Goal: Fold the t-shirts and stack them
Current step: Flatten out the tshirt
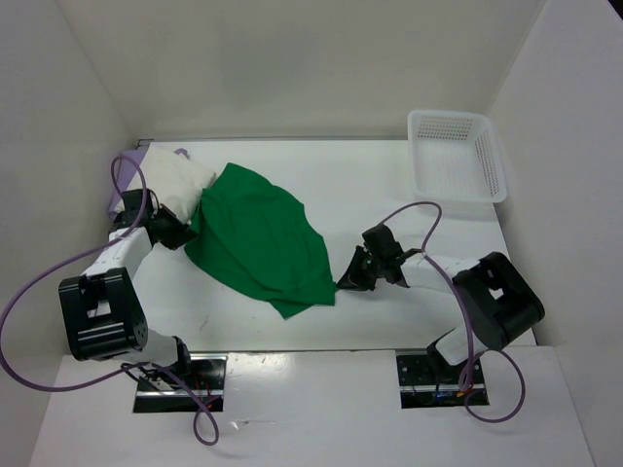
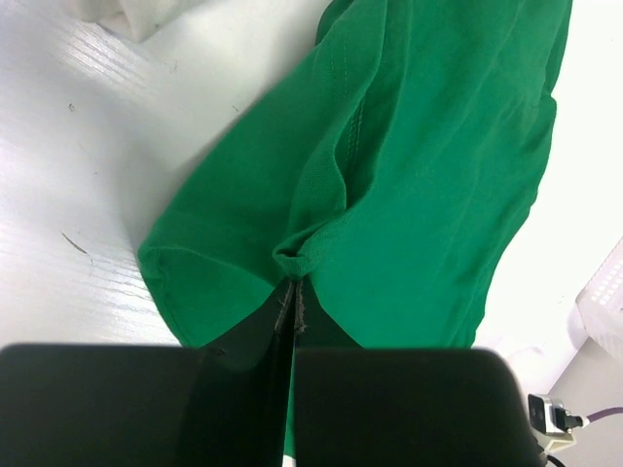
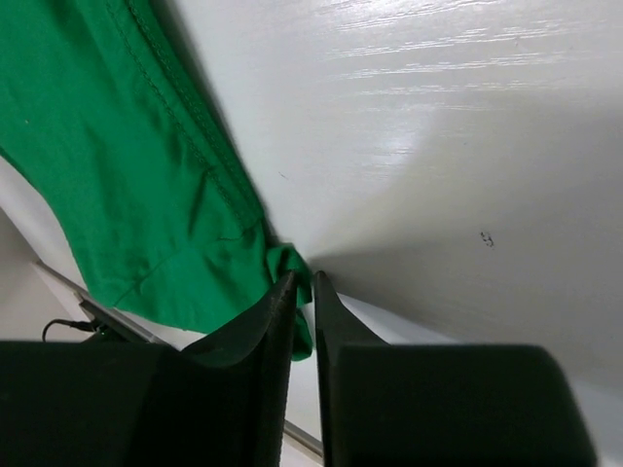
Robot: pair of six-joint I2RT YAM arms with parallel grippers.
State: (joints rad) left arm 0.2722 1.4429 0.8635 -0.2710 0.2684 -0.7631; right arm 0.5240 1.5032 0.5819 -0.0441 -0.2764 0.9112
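The bright green t-shirt (image 1: 258, 243) lies rumpled across the left middle of the table. My left gripper (image 1: 185, 232) is shut on a pinched fold of its left edge, seen in the left wrist view as the green t-shirt (image 2: 428, 175) bunched at the left gripper (image 2: 293, 292) tips. My right gripper (image 1: 343, 282) sits at the shirt's lower right corner. In the right wrist view the right gripper (image 3: 303, 280) has its jaws nearly together, with a small tuck of the green t-shirt (image 3: 117, 165) between them. An off-white t-shirt (image 1: 175, 180) lies at the far left on a lavender t-shirt (image 1: 131, 161).
A white mesh basket (image 1: 492, 161) stands at the back right corner; the basket (image 2: 604, 302) also shows at the edge of the left wrist view. White walls enclose the table on three sides. Purple cables loop from both arm bases at the near edge.
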